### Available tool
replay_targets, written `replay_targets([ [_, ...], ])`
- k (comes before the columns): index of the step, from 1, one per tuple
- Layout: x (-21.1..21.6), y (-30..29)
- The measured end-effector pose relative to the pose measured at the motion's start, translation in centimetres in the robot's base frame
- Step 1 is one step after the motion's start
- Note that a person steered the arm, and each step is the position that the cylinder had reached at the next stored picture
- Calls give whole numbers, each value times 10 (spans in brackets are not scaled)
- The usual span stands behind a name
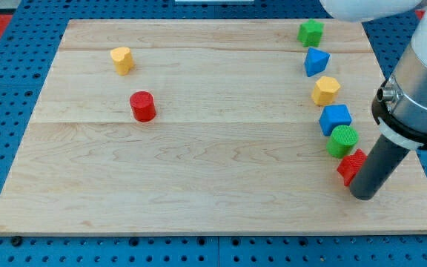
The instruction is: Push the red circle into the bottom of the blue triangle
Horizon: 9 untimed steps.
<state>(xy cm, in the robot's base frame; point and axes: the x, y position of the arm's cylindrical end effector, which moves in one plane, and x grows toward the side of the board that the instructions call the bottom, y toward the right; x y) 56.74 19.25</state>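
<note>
The red circle [143,106] is a short red cylinder at the board's left, below a yellow heart-shaped block [122,59]. The blue triangle [316,61] lies near the view's top right, far to the right of the red circle. My tip [365,195] is at the lower right of the board, touching or just right of a red block [351,165]. It is far from both the red circle and the blue triangle.
A column of blocks runs down the right side: a green block [310,33], the blue triangle, a yellow hexagon [325,90], a blue block [335,119], a green circle [342,140] and the red block. The arm's grey body [421,81] hangs over the right edge.
</note>
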Motion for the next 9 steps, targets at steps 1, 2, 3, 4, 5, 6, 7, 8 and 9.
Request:
replay_targets([
  [1, 8, -47],
  [2, 1, -131],
  [3, -46, -165],
  [4, -101, -184],
  [5, -136, -242],
  [6, -166, -306],
  [7, -168, -387],
  [8, -176, -443],
  [9, -168, -485],
])
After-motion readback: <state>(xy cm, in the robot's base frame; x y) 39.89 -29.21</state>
